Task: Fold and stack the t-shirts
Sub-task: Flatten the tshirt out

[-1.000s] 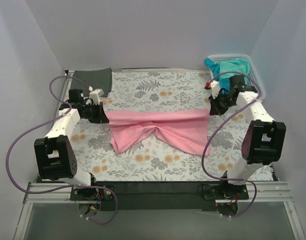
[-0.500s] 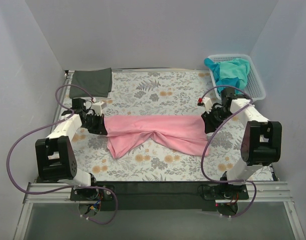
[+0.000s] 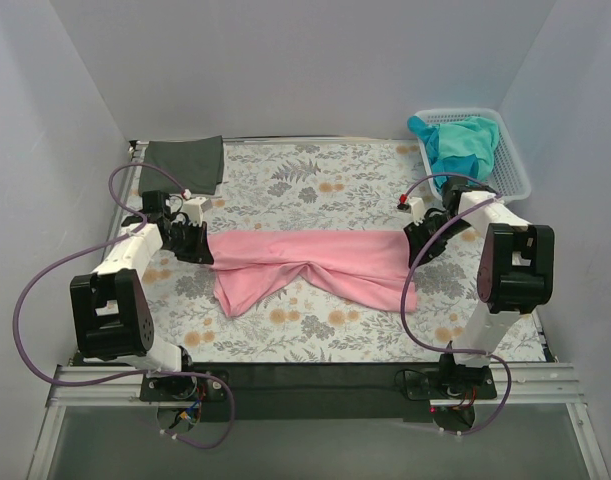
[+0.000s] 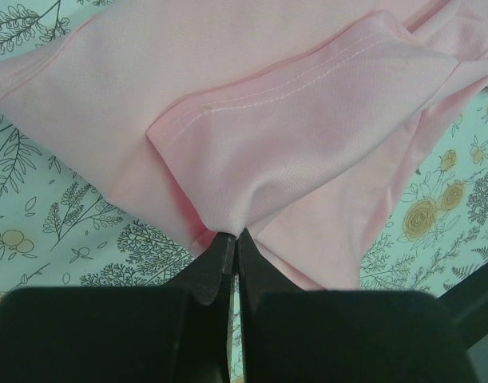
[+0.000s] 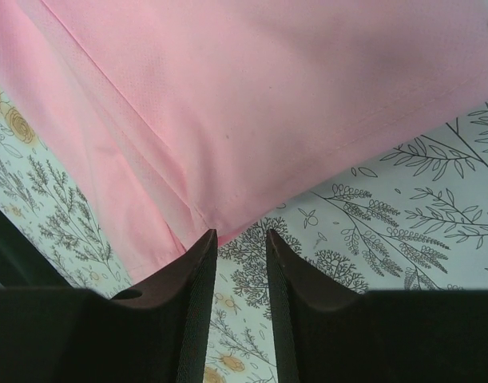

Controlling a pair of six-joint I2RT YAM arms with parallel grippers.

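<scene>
Cloth was seen stretched across the middle of the overhead view: the light pink t-shirt (image 3: 315,262) was spread, rumpled, on the floral tablecloth (image 3: 315,185). Its left end was pinched between the closed fingers of the left gripper (image 4: 236,239). The right gripper (image 5: 241,239) was poised at the shirt's right corner with fingers parted, nothing clamped. The charcoal t-shirt (image 3: 183,163) was laid flat at upper left; the teal t-shirt (image 3: 463,140) was heaped in the white basket (image 3: 515,170) at upper right.

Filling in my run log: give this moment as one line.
step: folding pink t-shirt; left gripper: shut on its edge; right gripper: open at its corner; grey t-shirt: folded, far-left; teal t-shirt: in basket
</scene>
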